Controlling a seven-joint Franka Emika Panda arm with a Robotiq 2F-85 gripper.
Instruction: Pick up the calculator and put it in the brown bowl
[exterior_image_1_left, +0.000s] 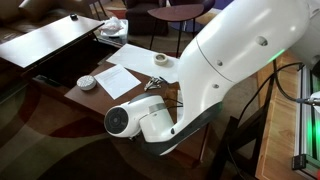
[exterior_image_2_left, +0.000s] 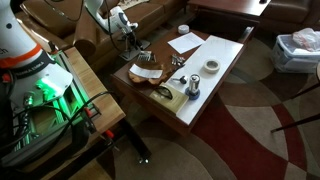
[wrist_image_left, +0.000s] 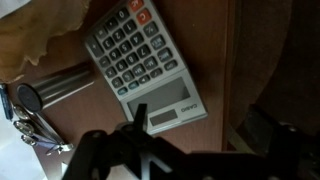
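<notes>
The grey calculator (wrist_image_left: 140, 62) lies flat on the brown table, keys up, with its display strip toward my fingers. My gripper (wrist_image_left: 200, 128) is open and empty just above it. One finger is over the calculator's display end and the other is out to the side near the table edge. In an exterior view the gripper (exterior_image_2_left: 131, 42) hangs over the table's far end. The light-brown bowl (exterior_image_2_left: 147, 72) sits on the table close to the gripper. A tan edge at the top left of the wrist view (wrist_image_left: 22, 40) may be that bowl.
A set of keys (wrist_image_left: 27, 115) and a metal bar (wrist_image_left: 62, 85) lie beside the calculator. White paper sheets (exterior_image_2_left: 185, 42), a small white dish (exterior_image_2_left: 212, 67) and a cup (exterior_image_2_left: 192, 88) are on the table. The table edge (wrist_image_left: 228, 60) runs close by.
</notes>
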